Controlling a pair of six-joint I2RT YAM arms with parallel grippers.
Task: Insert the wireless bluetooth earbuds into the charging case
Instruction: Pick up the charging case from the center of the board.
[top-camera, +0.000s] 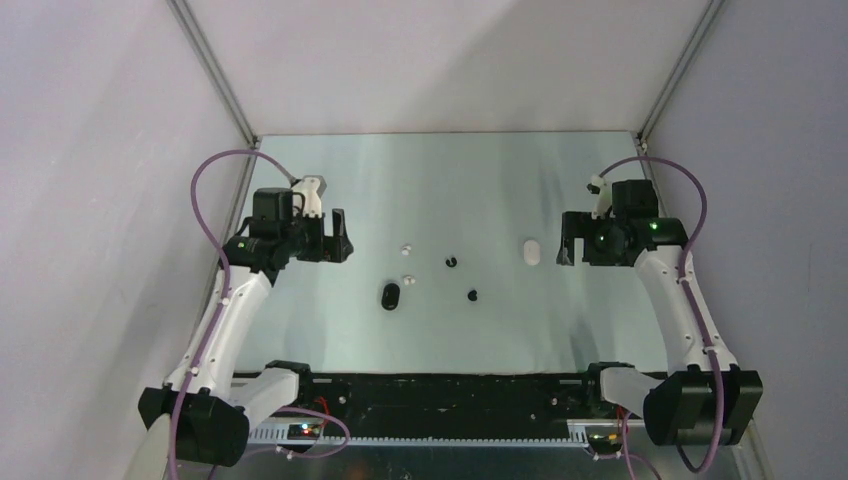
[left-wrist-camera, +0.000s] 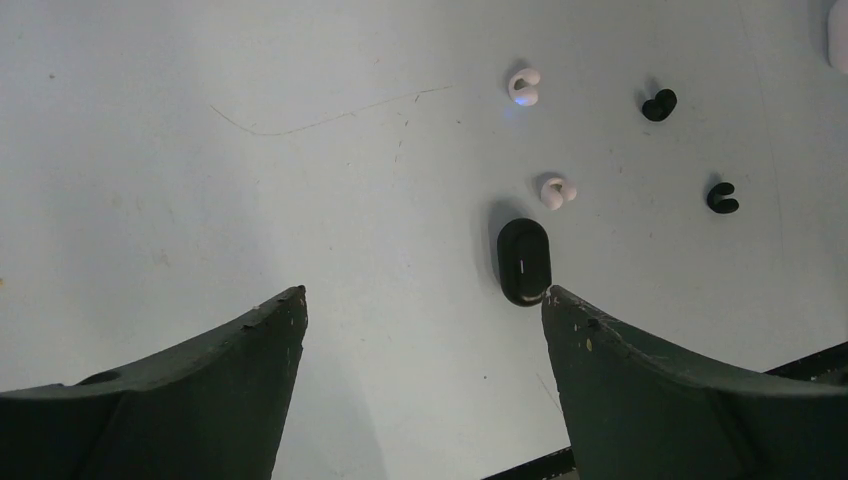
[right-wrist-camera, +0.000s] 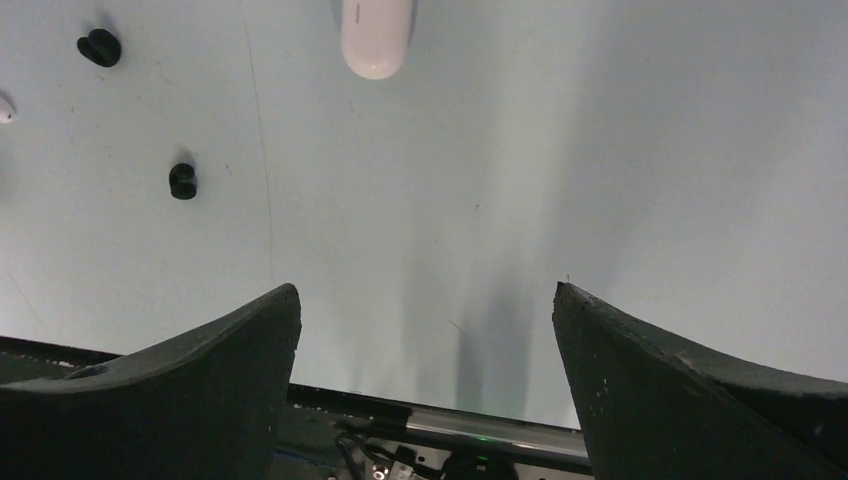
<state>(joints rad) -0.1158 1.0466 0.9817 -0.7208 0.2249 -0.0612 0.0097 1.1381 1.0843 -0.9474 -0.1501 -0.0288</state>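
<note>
Both arms hang over the counter (top-camera: 450, 180) with nothing in them. The left tool (left-wrist-camera: 423, 295) is spread wide and empty, and the right tool (right-wrist-camera: 427, 290) is released just the same. I take the black case (left-wrist-camera: 524, 261) as my landmark. It lies flat and apart from everything, and in the left wrist view it sits just beyond the left tool's right-hand finger. One white bud (left-wrist-camera: 557, 191) sits just beside the case's far end, and a second white bud (left-wrist-camera: 524, 86) lies further out past that end. The two black buds (left-wrist-camera: 722, 198) lie off to the case's right-arm side, well apart from it, and the white case (top-camera: 532, 251) sits beyond them, nearer the right tool. The black case looks shut to me, with only a thin pale mark along its top, so I judge that nothing has gone in yet. The first job is to reach it and get it open. I'd centre the left tool over the case's narrow width before lowering, because it is glossy and rounded and could squirt out of an off-centre pinch. I'd come down straight so the white bud beside it isn't knocked away. Since the buds are tiny, I'd close slowly and low to the counter, taking one at a time.
</note>
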